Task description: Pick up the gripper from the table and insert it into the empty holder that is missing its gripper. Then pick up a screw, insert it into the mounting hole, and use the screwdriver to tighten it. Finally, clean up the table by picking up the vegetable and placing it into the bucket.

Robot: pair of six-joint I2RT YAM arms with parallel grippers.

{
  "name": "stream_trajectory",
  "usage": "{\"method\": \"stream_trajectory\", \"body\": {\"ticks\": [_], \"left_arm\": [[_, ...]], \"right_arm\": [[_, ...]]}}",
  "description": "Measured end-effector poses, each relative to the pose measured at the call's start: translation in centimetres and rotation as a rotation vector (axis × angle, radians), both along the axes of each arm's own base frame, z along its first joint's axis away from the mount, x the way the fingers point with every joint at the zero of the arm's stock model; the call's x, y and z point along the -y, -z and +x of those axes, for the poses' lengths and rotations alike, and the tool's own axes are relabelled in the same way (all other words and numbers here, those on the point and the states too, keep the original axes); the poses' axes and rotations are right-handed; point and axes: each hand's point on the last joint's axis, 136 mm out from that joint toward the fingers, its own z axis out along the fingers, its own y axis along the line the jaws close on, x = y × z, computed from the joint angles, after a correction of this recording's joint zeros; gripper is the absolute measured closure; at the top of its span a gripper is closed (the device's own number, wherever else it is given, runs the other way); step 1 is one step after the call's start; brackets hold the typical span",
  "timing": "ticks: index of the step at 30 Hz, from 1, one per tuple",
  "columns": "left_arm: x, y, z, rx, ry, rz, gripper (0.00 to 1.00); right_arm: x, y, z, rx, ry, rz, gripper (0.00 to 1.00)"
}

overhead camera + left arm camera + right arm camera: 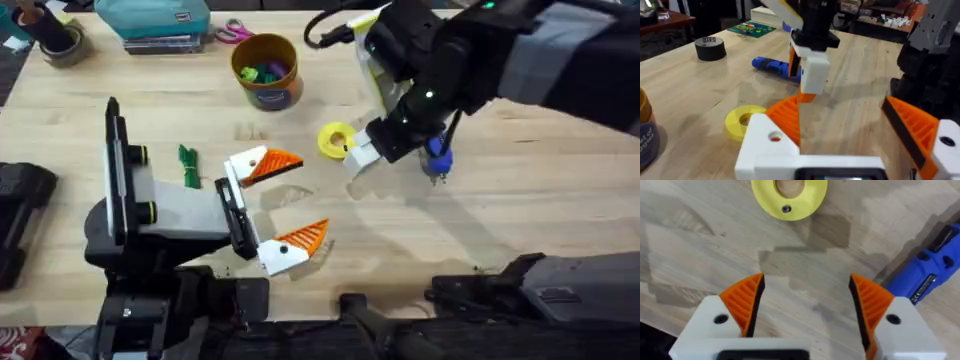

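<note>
overhead, we hover our open right gripper (362,160) beside the flat yellow disc (335,139), apparently seeking the screw; next, reach the blue pen-shaped screwdriver (437,157).

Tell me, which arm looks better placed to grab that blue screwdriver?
The right. The right gripper hangs open just beside the screwdriver, while the left gripper sits farther off, beyond the yellow disc.

You're at a workshop or lab bench: light wooden table (520,200), black tape roll (710,48), scissors (233,31), a green board (751,29) of coloured bits, cluttered worktables behind.
</note>
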Motion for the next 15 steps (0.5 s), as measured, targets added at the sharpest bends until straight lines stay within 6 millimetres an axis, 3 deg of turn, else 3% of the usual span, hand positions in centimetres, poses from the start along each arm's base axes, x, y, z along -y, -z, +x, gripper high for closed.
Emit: {"method": "stream_trajectory", "body": {"ticks": [8, 15], "left_arm": [[0.0, 0.0, 0.0, 0.000, 0.000, 0.000, 0.015], [0.0, 0.0, 0.0, 0.000, 0.000, 0.000, 0.015]], "right_arm": [[-0.6, 1.7, 0.5, -0.023, -0.008, -0.017, 0.005], [-1.3, 1.7, 1.0, 0.002, -0.013, 0.001, 0.005]]}}
